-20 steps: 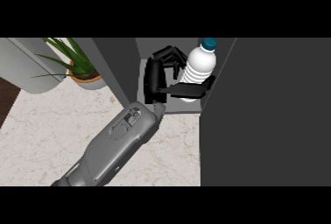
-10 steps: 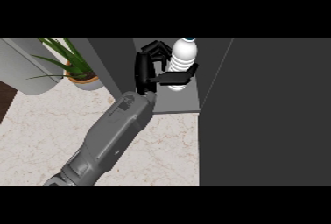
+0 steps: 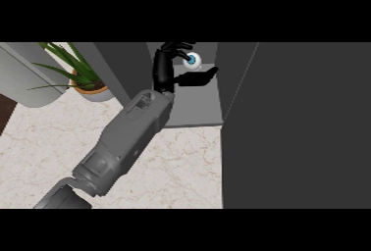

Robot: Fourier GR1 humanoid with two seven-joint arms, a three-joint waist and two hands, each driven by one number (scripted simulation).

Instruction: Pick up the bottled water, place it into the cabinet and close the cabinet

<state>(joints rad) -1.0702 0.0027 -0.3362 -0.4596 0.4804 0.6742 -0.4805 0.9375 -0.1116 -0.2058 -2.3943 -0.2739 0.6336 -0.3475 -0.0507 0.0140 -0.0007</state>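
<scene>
I've got the left hand [image 3: 168,66] open beside the bottled water [image 3: 193,60], deep inside the cabinet [image 3: 196,105] opening; the dark door [image 3: 297,122] crowds its right edge, marble surface [image 3: 181,166] below.

The cabinet [image 3: 196,105] opening is sitting narrow between its left wall and the dark door [image 3: 297,127], and the hand [image 3: 127,142] is filling part of it. A potted plant [image 3: 83,78] is crowding the counter [image 3: 181,171] at the left; the near counter is lying open.
</scene>
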